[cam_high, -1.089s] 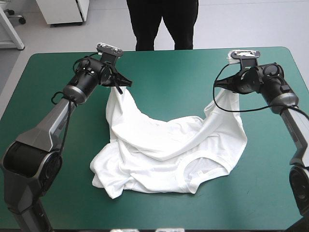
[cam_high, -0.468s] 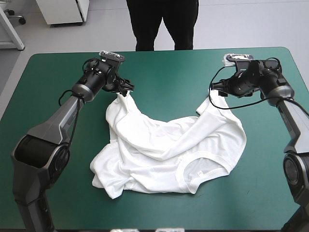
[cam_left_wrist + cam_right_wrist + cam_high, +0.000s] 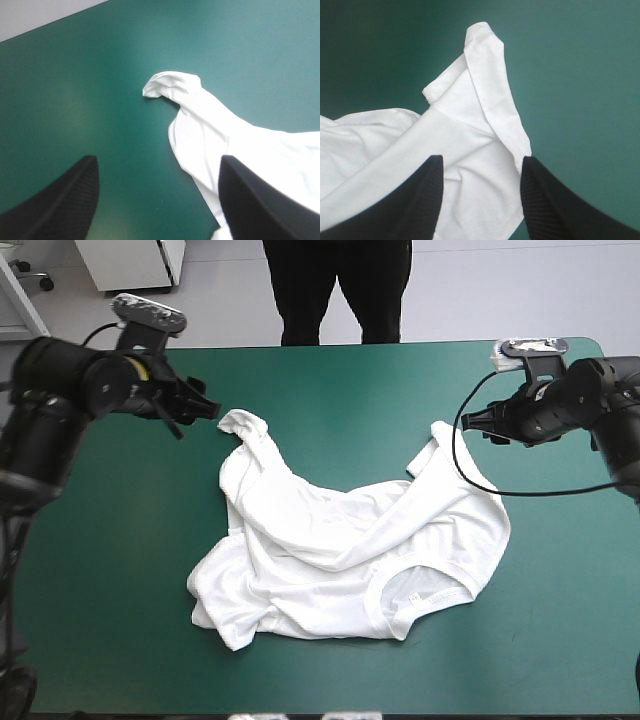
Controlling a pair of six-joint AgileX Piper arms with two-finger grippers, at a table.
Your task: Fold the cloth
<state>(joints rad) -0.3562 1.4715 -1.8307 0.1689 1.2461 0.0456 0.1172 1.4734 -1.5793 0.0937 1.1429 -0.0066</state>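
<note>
T-shirt point(image 3: 350, 560) is lying crumpled at the table's point(image 3: 330, 380) middle, 2 corners pointing toward its far edge. Left gripper point(image 3: 208, 410) is hovering over the table's far-left part, right gripper point(image 3: 480, 428) over its far-right part; both are standing spread apart, gripping nothing.

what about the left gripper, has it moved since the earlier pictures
Yes. The left gripper has released the T-shirt and drawn back toward the table's left edge, now open.
</note>
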